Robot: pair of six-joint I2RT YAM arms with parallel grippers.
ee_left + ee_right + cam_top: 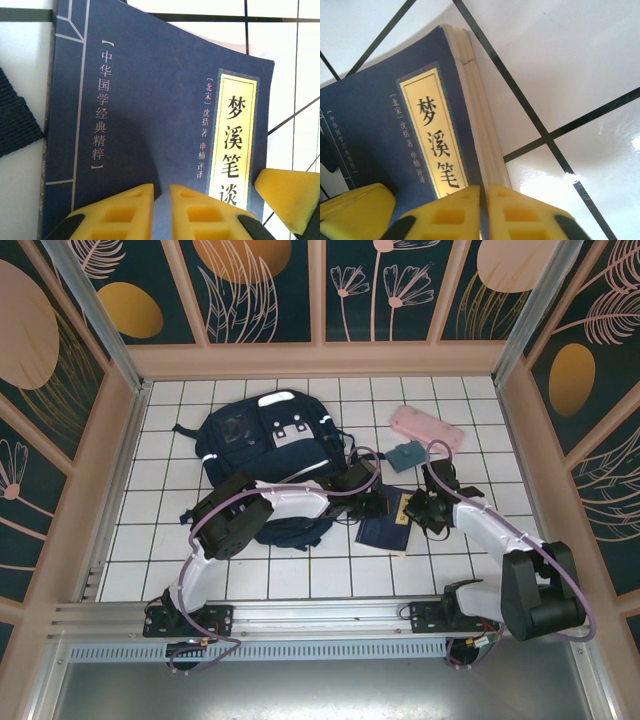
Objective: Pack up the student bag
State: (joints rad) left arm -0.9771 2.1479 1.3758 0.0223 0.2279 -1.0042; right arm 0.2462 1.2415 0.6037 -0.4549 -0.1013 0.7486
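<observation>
The student bag (pixel 262 443), a large dark navy backpack, lies flat at the back left of the tiled floor. In front of it to the right lies a navy book (pixel 386 531) with a gold title strip (pixel 235 140). My left gripper (pixel 377 506) reaches over the book's front cover from the left. Its yellow fingers (pixel 161 192) are shut on the blue cover, which fills the narrow slit between them. From the right, my right gripper (pixel 413 512) has its fingers (pixel 484 192) shut on the cover's edge beside the cream page block (pixel 480 115).
A pink pencil case (pixel 427 427) and a small teal item (pixel 405 455) lie behind the book at the back right. A black bag strap (pixel 15 125) lies left of the book. Patterned walls enclose the tiled floor (pixel 480 440).
</observation>
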